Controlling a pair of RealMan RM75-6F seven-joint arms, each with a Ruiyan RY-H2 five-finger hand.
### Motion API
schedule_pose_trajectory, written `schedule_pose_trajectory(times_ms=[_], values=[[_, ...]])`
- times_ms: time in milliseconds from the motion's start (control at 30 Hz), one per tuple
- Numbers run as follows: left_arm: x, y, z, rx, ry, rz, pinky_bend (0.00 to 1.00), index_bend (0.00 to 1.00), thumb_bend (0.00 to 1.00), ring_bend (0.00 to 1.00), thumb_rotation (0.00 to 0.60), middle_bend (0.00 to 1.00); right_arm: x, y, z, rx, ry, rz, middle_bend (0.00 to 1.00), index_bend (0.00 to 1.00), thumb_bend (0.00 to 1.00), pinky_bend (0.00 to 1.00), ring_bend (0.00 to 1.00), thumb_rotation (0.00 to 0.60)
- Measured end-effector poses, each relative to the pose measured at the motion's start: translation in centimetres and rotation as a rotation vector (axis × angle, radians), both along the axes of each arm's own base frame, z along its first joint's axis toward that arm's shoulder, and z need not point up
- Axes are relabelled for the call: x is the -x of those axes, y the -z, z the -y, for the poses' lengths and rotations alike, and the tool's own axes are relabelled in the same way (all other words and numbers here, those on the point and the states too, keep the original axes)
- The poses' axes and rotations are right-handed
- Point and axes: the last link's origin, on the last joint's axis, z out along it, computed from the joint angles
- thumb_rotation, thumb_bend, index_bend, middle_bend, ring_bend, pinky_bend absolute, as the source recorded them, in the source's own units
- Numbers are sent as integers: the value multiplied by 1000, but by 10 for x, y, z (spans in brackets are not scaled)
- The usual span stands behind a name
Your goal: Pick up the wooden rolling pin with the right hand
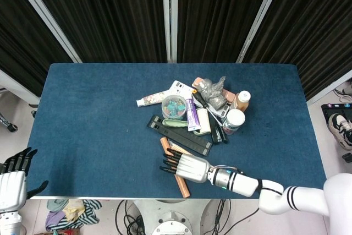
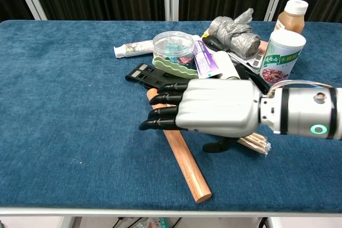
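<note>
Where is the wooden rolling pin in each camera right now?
Head view: wooden rolling pin lies low centre, mostly covered by the right robot hand.
Chest view: wooden rolling pin runs diagonally at lower centre, beneath the right robot hand.
Shared landmark: black folding stand behind it.

Black pleated curtains [image 1: 121, 15] hang behind the blue table [image 1: 88, 119].

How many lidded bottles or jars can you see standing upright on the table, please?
2. A white-lidded jar stands at the right edge of the clutter, and a brown bottle with a white cap stands just behind it. Others may lie hidden within the pile.
</note>
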Motion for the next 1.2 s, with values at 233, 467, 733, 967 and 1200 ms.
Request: schedule_pose_trajectory(times_ms=[233,467,733,967,1200], values=[[1,1,-2,1,0,3,178,178,67,140,600,133,3,14,4,-25,-7,-16,229,297,445,121,44,600],[4,0,1,-4,-6,6,178,178,67,140,600,133,4,19,11,-10,-49,43,593,788,630,372,407,600],[1,0,1,-7,3,6,178,178,67,140,600,133,-18,16,24,-9,-98,222,631,835,693,434,458,600],[-1,-1,1,-10,1,1,178,178,68,140,600,133,-74,8,37,24,-171,427,631,842,720,430,455,600],[3,-2,4,-14,-15,5,178,178,67,140,600,133,-124,-5,47,83,-256,570,630,843,728,422,454,600]])
